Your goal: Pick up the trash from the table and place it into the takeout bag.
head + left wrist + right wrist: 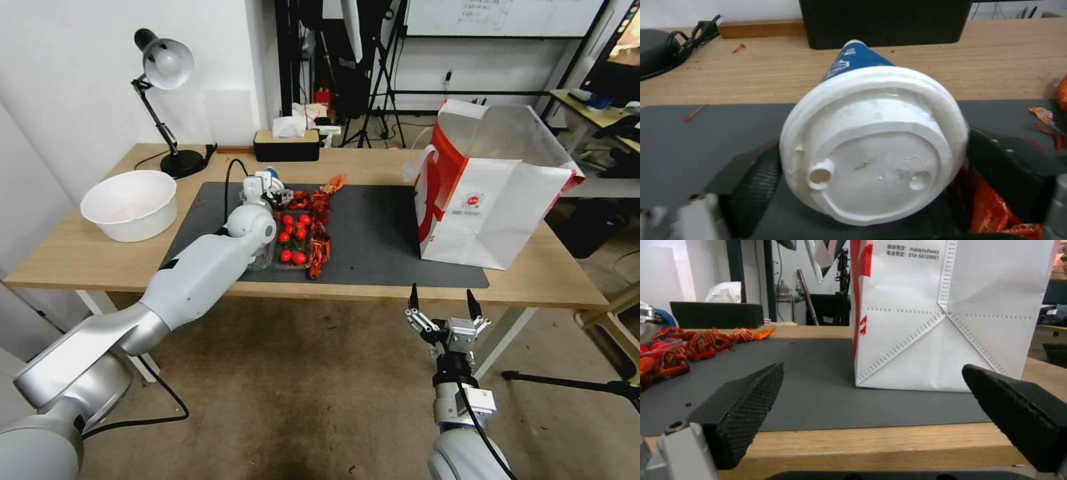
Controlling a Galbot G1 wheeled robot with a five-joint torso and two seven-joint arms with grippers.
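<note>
Left gripper (871, 166) fingers start to close around a white-lidded cup (873, 146); right gripper (443, 308) fingers spread idle; red scraps (319, 230) remain; takeout bag (493, 193) awaits.

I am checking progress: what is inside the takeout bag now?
The takeout bag stands upright on the mat, its mouth open. Only silvery lining on its inner walls can be seen from the head view; the bottom is hidden by the front wall, so any contents cannot be seen.

wooden table (80, 257), grey mat (373, 247), white bowl (130, 203)
</note>
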